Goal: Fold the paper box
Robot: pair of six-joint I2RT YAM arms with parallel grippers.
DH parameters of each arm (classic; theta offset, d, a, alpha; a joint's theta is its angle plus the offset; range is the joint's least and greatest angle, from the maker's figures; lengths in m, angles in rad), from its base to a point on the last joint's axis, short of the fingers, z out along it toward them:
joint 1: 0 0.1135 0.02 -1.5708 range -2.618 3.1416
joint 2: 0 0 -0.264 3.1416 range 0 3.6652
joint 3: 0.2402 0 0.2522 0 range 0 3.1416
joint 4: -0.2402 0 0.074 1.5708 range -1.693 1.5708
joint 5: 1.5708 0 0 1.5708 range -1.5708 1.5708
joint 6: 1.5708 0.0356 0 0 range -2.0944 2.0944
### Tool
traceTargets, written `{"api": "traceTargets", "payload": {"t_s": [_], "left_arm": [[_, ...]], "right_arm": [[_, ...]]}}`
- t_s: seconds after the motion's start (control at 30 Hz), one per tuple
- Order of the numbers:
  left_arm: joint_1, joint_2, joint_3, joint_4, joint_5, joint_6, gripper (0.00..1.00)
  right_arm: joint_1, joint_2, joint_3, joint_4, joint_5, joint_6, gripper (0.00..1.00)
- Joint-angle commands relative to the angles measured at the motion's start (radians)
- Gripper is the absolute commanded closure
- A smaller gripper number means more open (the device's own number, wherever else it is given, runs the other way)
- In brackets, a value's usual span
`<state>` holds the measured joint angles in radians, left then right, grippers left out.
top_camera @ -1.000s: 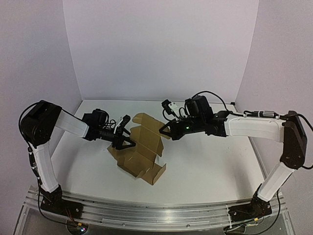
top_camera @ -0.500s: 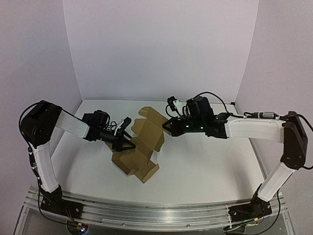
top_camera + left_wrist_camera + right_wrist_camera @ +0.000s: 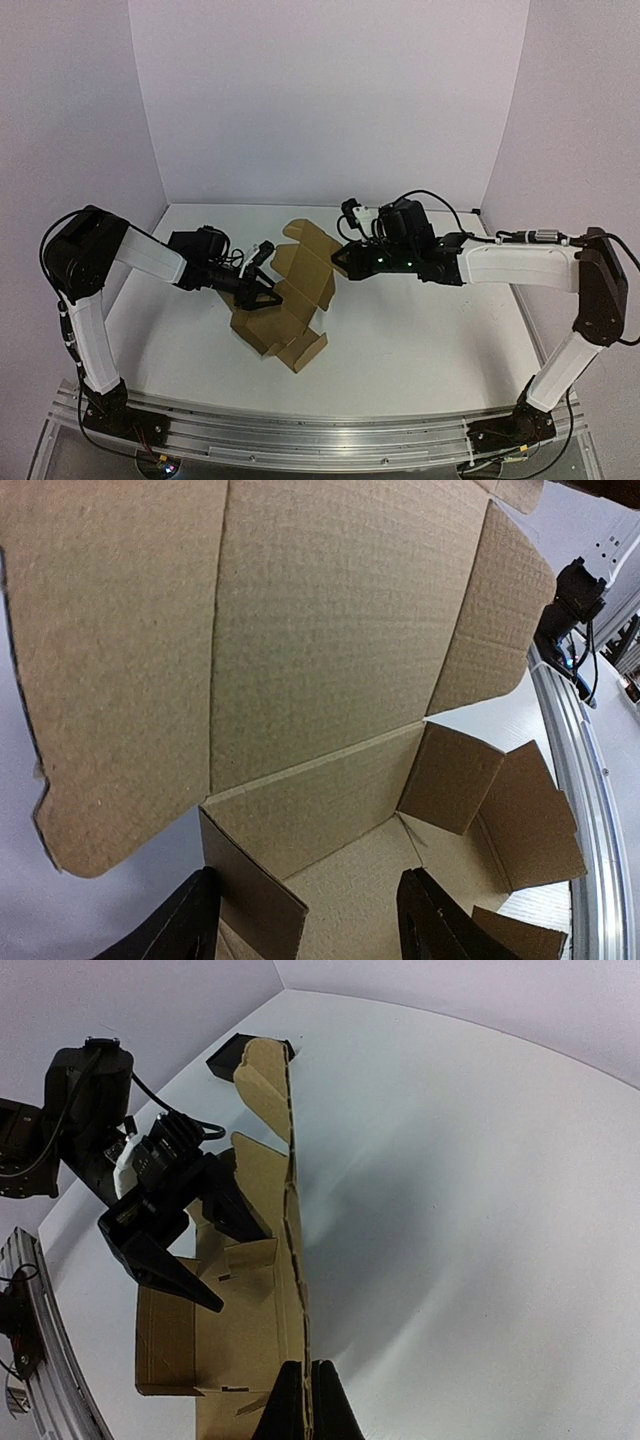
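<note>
From above, the box (image 3: 287,318) sits mid-tabletop (image 3: 430,330), half opened, with its long axis running from the far side toward the near edge. Both arms reach inward, the right gripper higher than the left, and meet over it. The left gripper (image 3: 266,274) comes in from the left, directly over the box's left side. The right gripper (image 3: 342,259) is at the right edge of the raised far panel. Both are equally close to the box.

In the left wrist view, the left gripper (image 3: 307,905) is spread and holds nothing. Its fingers (image 3: 175,930) stand on either side of the box floor, and a short side flap stands up just inside the left one. The tall panel rises straight ahead of them.

In the right wrist view, the right gripper (image 3: 304,1400) is clamped on the thin edge of that upright panel. The panel's edge runs away from the camera toward the far wall, with the box floor on its left. The left gripper (image 3: 232,1260) points at the panel from that side, across the floor. I judge the next fold depends on this: the left gripper must push the side flap inward while the right holds the panel upright.
</note>
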<state>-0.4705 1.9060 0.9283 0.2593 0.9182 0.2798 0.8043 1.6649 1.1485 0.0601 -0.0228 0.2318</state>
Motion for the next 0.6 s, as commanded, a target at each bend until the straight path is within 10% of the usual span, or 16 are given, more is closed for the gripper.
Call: {"api": "traceTargets", "payload": {"t_s": [0.0, 0.3, 0.57], "left_arm": [[-0.001, -0.014, 0.063, -0.077, 0.005, 0.022, 0.35], [0.032, -0.12, 0.174, -0.396, 0.066, 0.186, 0.29], [0.142, -0.227, 0.22, -0.491, -0.126, -0.073, 0.3]], "right_arm": [[0.004, 0.003, -0.026, 0.069, 0.079, -0.026, 1.0], [0.005, -0.011, -0.065, 0.067, 0.098, -0.062, 1.0], [0.004, -0.005, -0.048, 0.039, 0.071, -0.114, 1.0]]}}
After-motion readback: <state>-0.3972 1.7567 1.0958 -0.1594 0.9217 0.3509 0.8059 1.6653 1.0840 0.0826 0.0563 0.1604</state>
